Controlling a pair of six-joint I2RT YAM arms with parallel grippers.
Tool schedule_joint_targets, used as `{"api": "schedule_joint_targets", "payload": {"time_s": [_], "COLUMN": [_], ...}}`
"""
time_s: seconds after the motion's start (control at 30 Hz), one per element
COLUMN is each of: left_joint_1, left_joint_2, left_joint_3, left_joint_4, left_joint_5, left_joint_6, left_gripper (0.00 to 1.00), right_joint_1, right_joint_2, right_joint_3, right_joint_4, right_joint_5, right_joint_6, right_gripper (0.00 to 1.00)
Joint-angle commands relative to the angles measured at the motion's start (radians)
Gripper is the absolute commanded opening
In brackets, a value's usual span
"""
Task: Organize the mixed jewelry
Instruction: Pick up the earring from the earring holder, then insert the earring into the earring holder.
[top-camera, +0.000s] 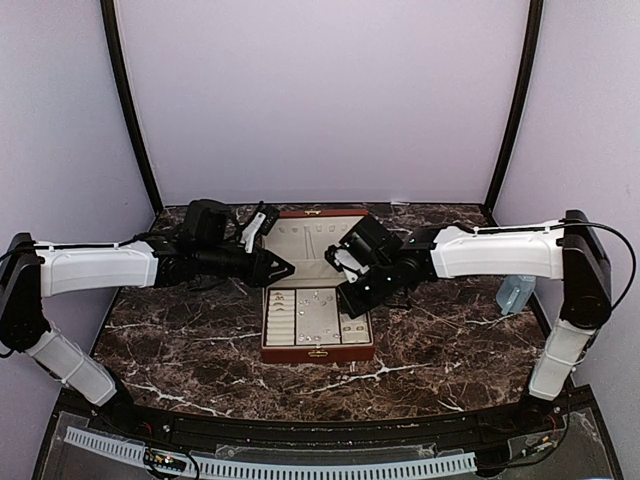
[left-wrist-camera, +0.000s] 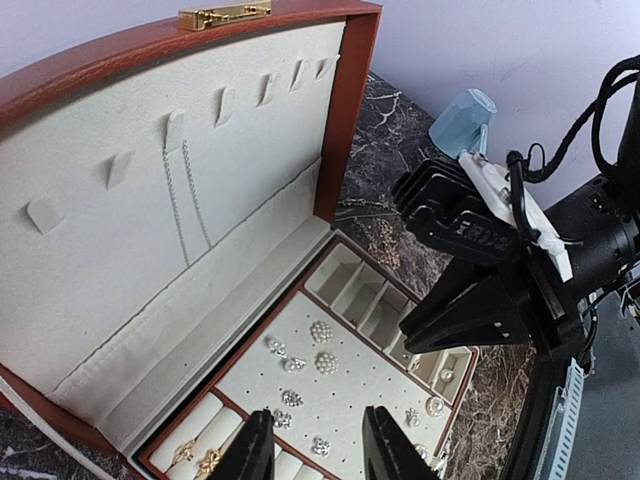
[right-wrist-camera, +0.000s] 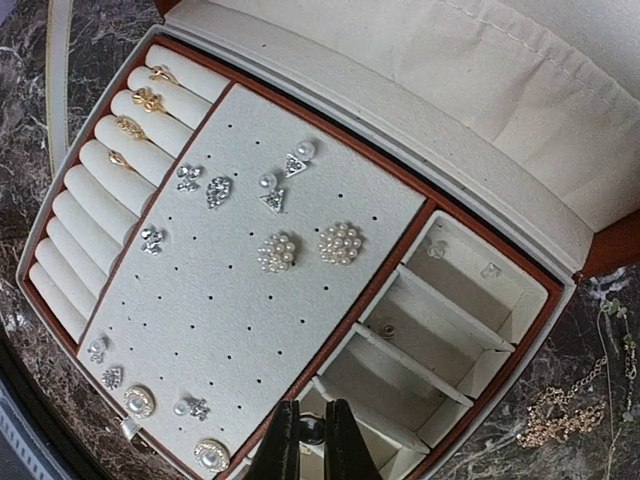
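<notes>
The mixed jewelry lies in an open reddish-brown box (top-camera: 318, 352). Pearl clusters (right-wrist-camera: 278, 252) and sparkly studs (right-wrist-camera: 218, 190) sit on the perforated cream pad, and gold rings (right-wrist-camera: 140, 100) on the rolls. A thin chain (left-wrist-camera: 185, 200) hangs in the lid. My right gripper (right-wrist-camera: 312, 425) is low over the box's small side compartments, its jaws nearly together on a small dark round piece (right-wrist-camera: 312, 429). In the top view the right gripper (top-camera: 350, 300) is at the tray's right side. My left gripper (left-wrist-camera: 318, 440) hovers open above the pad, holding nothing, and shows at the lid's left (top-camera: 285, 268).
A gold chain (right-wrist-camera: 560, 415) lies loose on the marble table to the right of the box. A pale blue cup (top-camera: 515, 293) stands at the table's right edge. The raised lid (left-wrist-camera: 180, 150) stands behind the tray. The right arm (left-wrist-camera: 520, 260) is close to my left gripper.
</notes>
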Motion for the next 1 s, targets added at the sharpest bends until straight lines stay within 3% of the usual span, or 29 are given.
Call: {"api": "schedule_joint_targets", "payload": {"time_s": [0.0,0.23,0.97], "left_joint_1": [0.004,0.004,0.004], "left_joint_2": [-0.027,-0.025,-0.026], "left_joint_3": [-0.014,-0.012,-0.014], "left_joint_4": [0.016,0.015,0.013], "left_joint_5": [0.011,0.012,0.008], "left_joint_6": [0.000,0.002,0.004], "left_gripper": [0.34,0.34,0.34], "right_joint_1": [-0.001,0.004,0.014], "right_joint_2": [-0.039,-0.018,0.047], "right_joint_3": [0.028,0.026,0.033], "right_joint_4": [0.020,0.072,0.116], "right_joint_5": [-0.061,-0.135,-0.133], "right_joint_6": [0.022,0.043,0.035], "right_gripper": [0.03,0.03,0.03]}}
